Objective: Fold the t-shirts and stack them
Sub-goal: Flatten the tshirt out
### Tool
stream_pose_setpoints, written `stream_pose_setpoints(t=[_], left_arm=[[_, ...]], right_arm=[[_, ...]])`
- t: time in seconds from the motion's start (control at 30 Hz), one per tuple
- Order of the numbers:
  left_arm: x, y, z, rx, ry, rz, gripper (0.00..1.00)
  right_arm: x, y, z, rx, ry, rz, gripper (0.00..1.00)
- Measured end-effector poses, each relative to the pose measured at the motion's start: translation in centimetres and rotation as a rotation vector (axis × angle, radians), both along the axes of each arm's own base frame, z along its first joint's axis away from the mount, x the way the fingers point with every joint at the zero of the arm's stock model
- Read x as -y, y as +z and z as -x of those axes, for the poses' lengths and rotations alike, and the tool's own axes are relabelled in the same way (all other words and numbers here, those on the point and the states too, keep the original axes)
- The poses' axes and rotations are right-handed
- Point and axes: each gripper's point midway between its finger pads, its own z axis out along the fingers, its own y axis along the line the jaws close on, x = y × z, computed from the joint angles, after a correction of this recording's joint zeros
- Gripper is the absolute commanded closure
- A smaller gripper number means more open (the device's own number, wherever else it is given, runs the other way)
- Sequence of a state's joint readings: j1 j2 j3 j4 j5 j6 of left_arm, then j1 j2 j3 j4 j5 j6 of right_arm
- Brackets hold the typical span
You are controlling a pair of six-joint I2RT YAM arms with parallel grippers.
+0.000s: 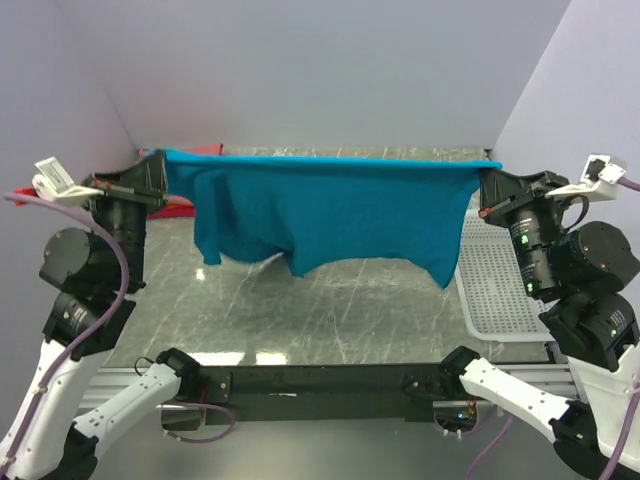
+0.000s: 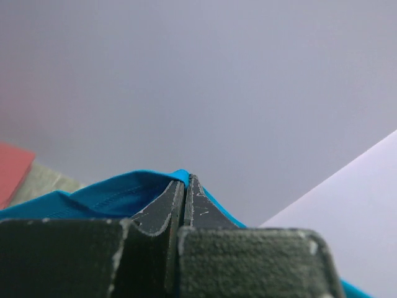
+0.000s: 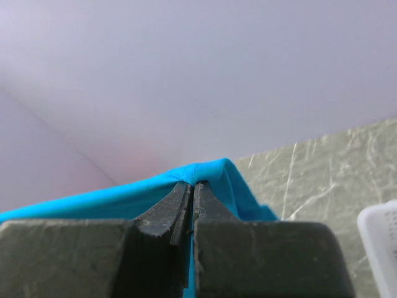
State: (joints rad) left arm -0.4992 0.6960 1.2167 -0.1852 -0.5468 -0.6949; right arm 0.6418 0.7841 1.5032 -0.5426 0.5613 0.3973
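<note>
The teal-blue t-shirt point(image 1: 330, 215) hangs stretched in the air between my two grippers, its top edge taut and its lower part drooping above the table. My left gripper point(image 1: 160, 172) is shut on the shirt's left corner; the cloth point(image 2: 118, 195) wraps over the closed fingertips in the left wrist view. My right gripper point(image 1: 485, 182) is shut on the right corner; the cloth point(image 3: 211, 171) folds over its tips in the right wrist view. A bit of an orange-red shirt point(image 1: 180, 205) shows behind the left gripper. The salmon-pink shirt is partly hidden.
The white mesh basket point(image 1: 500, 280) lies on the table's right side under my right arm; its corner shows in the right wrist view point(image 3: 381, 248). The grey marbled table point(image 1: 330, 310) lies below the hanging shirt. White walls enclose the back and sides.
</note>
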Motion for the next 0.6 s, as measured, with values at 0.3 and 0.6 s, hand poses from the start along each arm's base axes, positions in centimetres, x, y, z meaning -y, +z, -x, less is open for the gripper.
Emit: stream_pose_setpoints(t=[0.3,0.6], left_arm=[[2.0,2.4,-8.8,-0.046,0.147,-0.174,0.99],[2.2,-2.4,-26.7,-0.204,0.163,-0.412,0.99]], right_arm=[[1.3,-0.3,-6.1,-0.055,-0.139,0.144,1.0],[0.0,-4.7,-21.3,-0.183,-0.033,0.218,1.0]])
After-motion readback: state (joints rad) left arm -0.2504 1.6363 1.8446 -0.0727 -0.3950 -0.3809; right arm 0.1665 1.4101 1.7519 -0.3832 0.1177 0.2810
